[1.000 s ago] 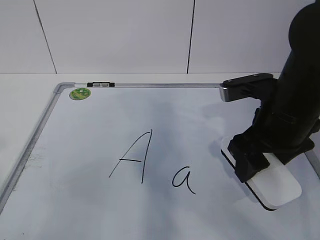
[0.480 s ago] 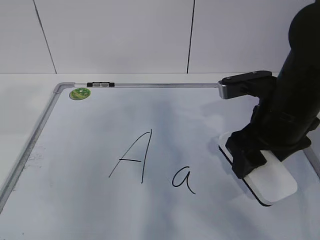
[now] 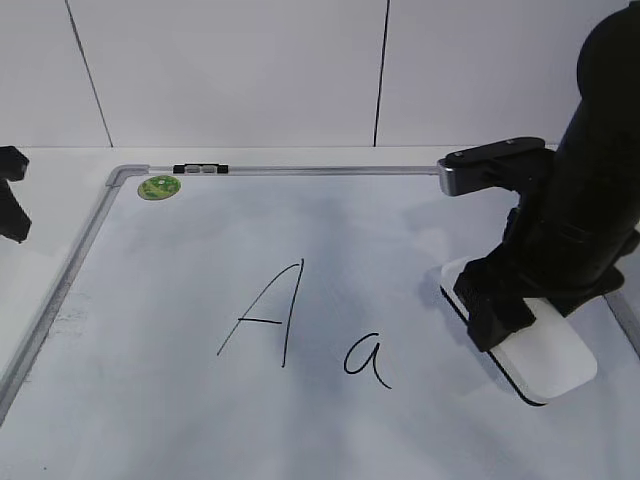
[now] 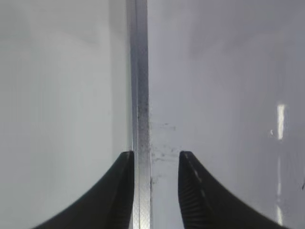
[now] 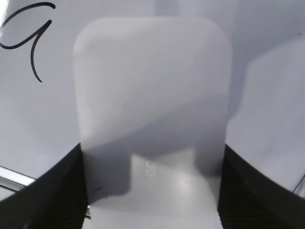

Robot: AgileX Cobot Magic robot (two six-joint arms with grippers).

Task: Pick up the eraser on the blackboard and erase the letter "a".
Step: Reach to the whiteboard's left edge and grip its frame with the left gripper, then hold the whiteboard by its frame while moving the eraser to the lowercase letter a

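Since a second ago the eraser (image 3: 530,350) has shifted a little toward the far side with the right gripper (image 3: 505,315) on it, and the left gripper (image 3: 10,195) has come into sight at the left edge.

The right fingers (image 5: 43,200) press both long sides of the eraser, holding it across its width. It lies flat on the blackboard (image 3: 300,215) at the right, well clear of the letter "a" (image 3: 367,360), which sits to its left beside the larger "A" (image 3: 265,315).

The left fingers (image 4: 116,191) stand narrowly apart and empty above the board's left frame rail (image 4: 139,95).

The eraser looks like a light, stiff plastic block with smooth, probably slippery sides; a firm mid-length hold across the long sides seems best, keeping the black felt flat for wiping.
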